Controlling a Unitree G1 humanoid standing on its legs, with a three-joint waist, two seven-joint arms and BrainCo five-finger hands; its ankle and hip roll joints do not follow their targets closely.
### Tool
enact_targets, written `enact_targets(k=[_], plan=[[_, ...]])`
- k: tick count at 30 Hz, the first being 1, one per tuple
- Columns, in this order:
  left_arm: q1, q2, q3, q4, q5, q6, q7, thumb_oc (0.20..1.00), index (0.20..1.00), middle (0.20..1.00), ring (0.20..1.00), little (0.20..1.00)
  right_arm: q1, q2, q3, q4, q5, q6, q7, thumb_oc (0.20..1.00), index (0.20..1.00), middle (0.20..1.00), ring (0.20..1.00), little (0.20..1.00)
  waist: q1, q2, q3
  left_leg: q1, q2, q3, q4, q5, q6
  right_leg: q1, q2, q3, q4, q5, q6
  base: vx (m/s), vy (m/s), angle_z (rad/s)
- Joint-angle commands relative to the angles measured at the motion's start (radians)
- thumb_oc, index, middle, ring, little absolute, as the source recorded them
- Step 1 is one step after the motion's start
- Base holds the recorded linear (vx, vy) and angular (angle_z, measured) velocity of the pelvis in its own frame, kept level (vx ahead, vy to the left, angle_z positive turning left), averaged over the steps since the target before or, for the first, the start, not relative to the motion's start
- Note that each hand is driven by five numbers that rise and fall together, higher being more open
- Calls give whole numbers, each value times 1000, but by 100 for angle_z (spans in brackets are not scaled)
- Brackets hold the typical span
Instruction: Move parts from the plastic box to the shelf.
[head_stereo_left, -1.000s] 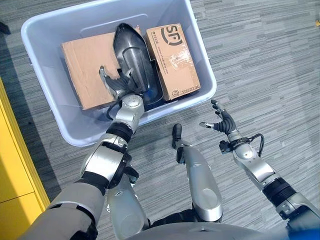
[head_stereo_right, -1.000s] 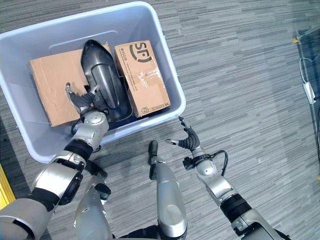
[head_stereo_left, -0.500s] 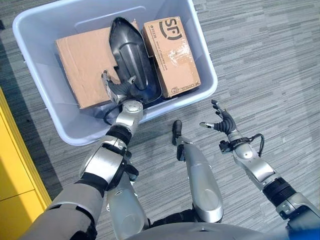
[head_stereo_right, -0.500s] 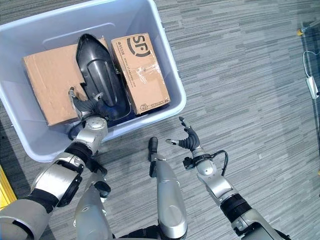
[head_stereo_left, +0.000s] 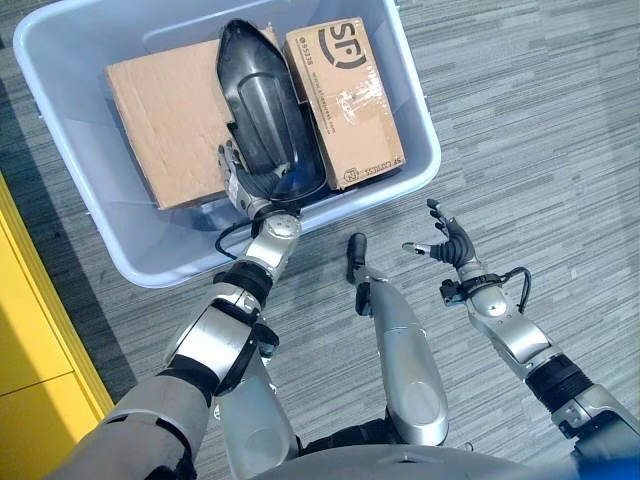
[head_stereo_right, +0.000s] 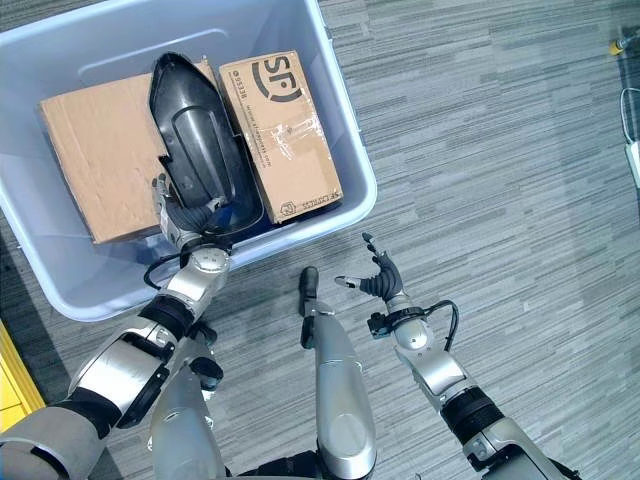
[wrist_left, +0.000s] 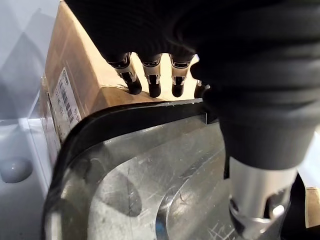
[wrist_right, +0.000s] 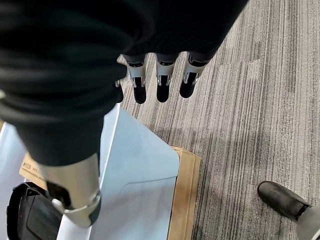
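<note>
Left wrist view puts you right at the business end: the left hand (wrist_left: 150, 75) has its fingers over the near rim of the long black moulded plastic shell part (head_stereo_left: 268, 115), with the thumb down on the other side of that edge, so the hand looks set around the rim but not clamped yet — I'd call it loosely open, not a real grip so far. From the head camera, the shell lies lengthwise in the pale blue-grey plastic box (head_stereo_left: 425, 160), wedged between the large flat brown cardboard box (head_stereo_left: 165, 125) on the robot's left and the smaller taped brown carton with black print (head_stereo_left: 345, 100) on its right, its near end resting right by the bin's near wall. My guess at doing this step well: close fingers and thumb firmly on that thin edge before lifting, then bring it straight up so the far tip doesn't drag on the cartons or catch the wall. It's long and held at one end, so it'll probably want to swing — lift slowly. The right hand (head_stereo_right: 378, 282) hovers over the grey striped carpet floor (head_stereo_right: 500, 150) just outside the bin, fingers spread and holding nothing; it could support the far end once the shell clears the rim.
</note>
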Motion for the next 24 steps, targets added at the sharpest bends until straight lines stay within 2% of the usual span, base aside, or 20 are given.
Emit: enact_targets(k=[1, 8, 14, 16, 18, 19, 24], plan=[[15, -52, -13, 45, -1, 6, -81, 1000, 1000, 1000, 1000, 1000, -15, -9, -4, -56, 6, -18, -4, 1000, 1000, 1000, 1000, 1000, -30, -50, -9, -38, 104, -75, 197, -104, -151, 49, 42, -73, -150, 56, 36, 13, -24, -3], [-65, -2, -8, 62, 1, 42, -102, 1000, 1000, 1000, 1000, 1000, -24, -15, 4, -56, 7, -14, -3, 1000, 1000, 1000, 1000, 1000, -41, -50, -9, -51, 111, -73, 210, -105, -153, 28, 45, -65, -133, 50, 30, 6, -9, 0], [-87, 8, 7, 86, -19, 62, -91, 1000, 1000, 1000, 1000, 1000, -28, -13, 8, -51, 8, -25, -12, 1000, 1000, 1000, 1000, 1000, -44, -49, -9, -58, 114, -75, 214, -105, -154, 23, 46, -64, -131, 48, 27, 11, -24, -2], [-94, 12, 25, 110, -74, 76, -99, 787, 787, 787, 787, 787, -34, -13, 8, -51, 15, -28, -16, 1000, 1000, 1000, 1000, 1000, -44, -52, -9, -59, 116, -76, 211, -106, -155, 20, 46, -66, -134, 53, 27, 21, -58, 1], [-99, 14, 33, 126, -79, 98, -94, 297, 297, 297, 297, 297, -39, -12, 8, -49, 17, -29, -14, 1000, 1000, 1000, 1000, 1000, -46, -53, -9, -59, 116, -77, 209, -104, -157, 20, 47, -65, -136, 55, 28, 15, -43, 1], [-109, 23, 42, 154, -97, 117, -88, 200, 200, 200, 200, 200, -45, -8, 9, -56, 19, -22, -19, 1000, 1000, 1000, 1000, 1000, -48, -57, -9, -63, 117, -78, 211, -106, -158, 14, 47, -63, -136, 56, 29, 13, -53, 0], [-132, 57, 78, 234, -129, 151, -69, 200, 200, 200, 200, 200, -47, -11, 9, -66, 46, -9, -25, 1000, 1000, 1000, 1000, 1000, -55, -65, -9, -83, 120, -83, 221, -108, -163, -6, 48, -57, -133, 61, 28, 16, -55, -1]])
